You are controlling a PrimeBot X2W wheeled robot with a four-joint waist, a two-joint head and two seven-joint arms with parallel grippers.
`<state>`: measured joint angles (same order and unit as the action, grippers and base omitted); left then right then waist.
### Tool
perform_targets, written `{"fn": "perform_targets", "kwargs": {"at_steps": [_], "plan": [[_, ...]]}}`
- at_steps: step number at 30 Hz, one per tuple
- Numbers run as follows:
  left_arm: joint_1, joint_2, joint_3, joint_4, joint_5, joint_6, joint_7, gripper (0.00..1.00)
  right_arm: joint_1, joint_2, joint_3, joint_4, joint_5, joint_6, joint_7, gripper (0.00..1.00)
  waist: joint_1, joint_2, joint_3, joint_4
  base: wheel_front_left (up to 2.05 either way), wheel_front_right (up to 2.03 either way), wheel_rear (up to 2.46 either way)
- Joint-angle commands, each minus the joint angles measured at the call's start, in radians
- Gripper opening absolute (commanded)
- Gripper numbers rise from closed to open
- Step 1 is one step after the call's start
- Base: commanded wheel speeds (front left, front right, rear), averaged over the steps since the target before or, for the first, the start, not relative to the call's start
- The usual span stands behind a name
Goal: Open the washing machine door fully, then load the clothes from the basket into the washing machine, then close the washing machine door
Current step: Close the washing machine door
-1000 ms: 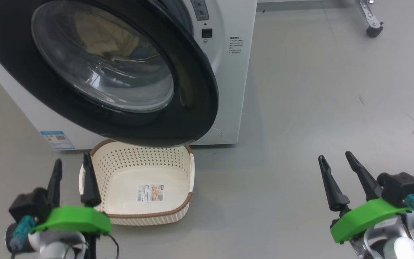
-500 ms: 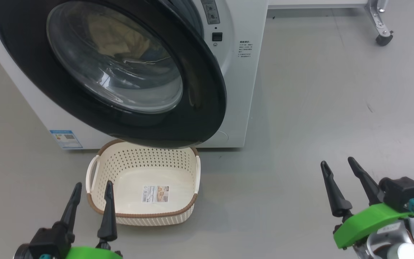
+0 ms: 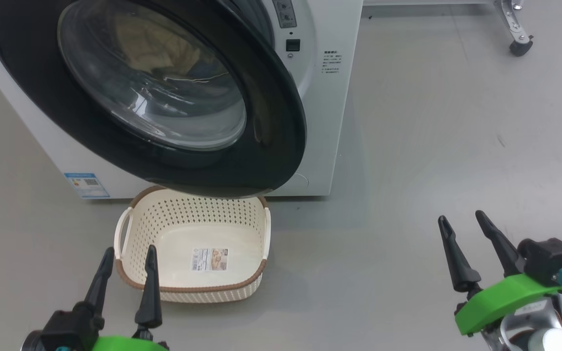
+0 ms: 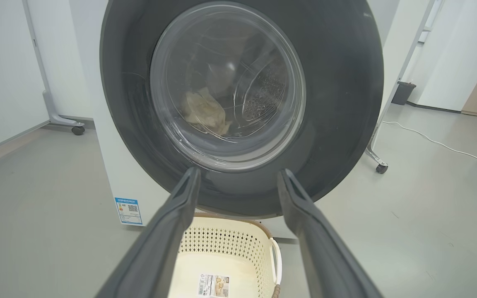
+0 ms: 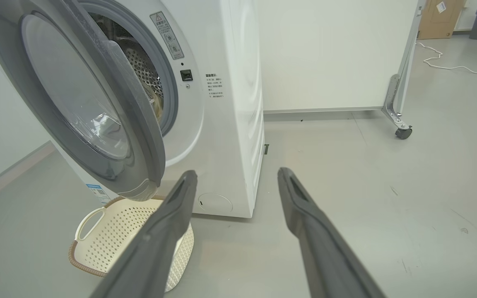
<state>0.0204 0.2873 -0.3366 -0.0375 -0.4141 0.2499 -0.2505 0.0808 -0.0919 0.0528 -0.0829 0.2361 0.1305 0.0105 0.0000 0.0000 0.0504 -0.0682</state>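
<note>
The washing machine [image 3: 330,122] stands white at the upper left. The washing machine door [image 3: 271,122], a black ring around bulging glass, hangs partly open over the basket; the right wrist view shows the door [image 5: 139,136] swung off the opening. Pale-yellow clothes [image 4: 205,109] lie in the drum behind the glass, also dimly seen as clothes [image 3: 164,44] in the head view. The cream basket [image 3: 203,214] sits on the floor under the door, holding nothing but its label. My left gripper [image 3: 130,251] is open by the basket's near-left corner. My right gripper [image 3: 460,217] is open far to the right.
A blue sticker [image 3: 86,184] marks the washer's lower front. A wheeled frame's caster [image 3: 520,46] stands at the back right beside a white panel. A white cable [image 4: 441,142] lies on the grey floor and a dark bin [image 4: 402,92] stands farther back.
My left gripper has dropped back from beside the basket's left handle to the lower edge of the head view. The camera has shifted a little. The right gripper and door look unchanged.
</note>
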Motion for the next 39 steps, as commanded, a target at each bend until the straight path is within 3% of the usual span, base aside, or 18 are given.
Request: {"fn": "perform_targets", "kwargs": {"at_steps": [1,18,19,20,21,22,29,39], "plan": [[-0.028,0.018,0.034,-0.037,0.004,0.109,-0.006,1.0,-0.016,-0.019,0.013,-0.038,-0.006,0.0,0.003,1.0,0.0,0.0,0.001,0.0,0.0,0.0,0.0],[-0.048,0.013,0.013,-0.021,0.005,0.095,-0.007,1.0,-0.027,-0.012,0.004,-0.032,-0.006,0.0,0.004,1.0,0.0,0.0,0.014,0.032,0.0,0.0,0.0],[-0.05,0.012,0.011,-0.02,0.005,0.094,-0.007,1.0,-0.03,-0.011,0.002,-0.03,-0.005,0.0,0.003,0.95,0.0,0.0,0.015,0.037,0.0,0.0,0.0],[-0.051,0.011,0.008,-0.019,0.006,0.093,-0.007,1.0,-0.033,-0.012,0.001,-0.027,-0.004,0.0,0.003,0.79,0.0,0.0,0.016,0.041,0.0,0.0,0.0],[-0.053,0.01,0.006,-0.018,0.006,0.092,-0.008,1.0,-0.037,-0.012,0.002,-0.022,-0.001,0.0,0.004,0.44,0.0,0.0,0.016,0.046,0.0,0.0,0.0],[-0.053,0.01,0.005,-0.018,0.006,0.09,-0.008,1.0,-0.041,-0.012,0.001,-0.018,0.002,0.0,0.003,0.0,0.0,0.0,0.016,0.051,0.0,0.0,0.0],[-0.059,0.005,-0.008,-0.011,0.008,0.083,-0.008,1.0,-0.11,-0.016,-0.011,0.062,0.021,0.0,-0.007,0.0,0.0,0.0,0.014,0.094,0.0,0.0,0.0],[-0.058,-0.012,-0.021,0.004,0.003,0.07,-0.01,1.0,-0.338,0.006,0.022,0.335,0.045,0.0,-0.058,0.0,0.0,0.0,0.003,0.158,0.0,0.0,0.0]]}}
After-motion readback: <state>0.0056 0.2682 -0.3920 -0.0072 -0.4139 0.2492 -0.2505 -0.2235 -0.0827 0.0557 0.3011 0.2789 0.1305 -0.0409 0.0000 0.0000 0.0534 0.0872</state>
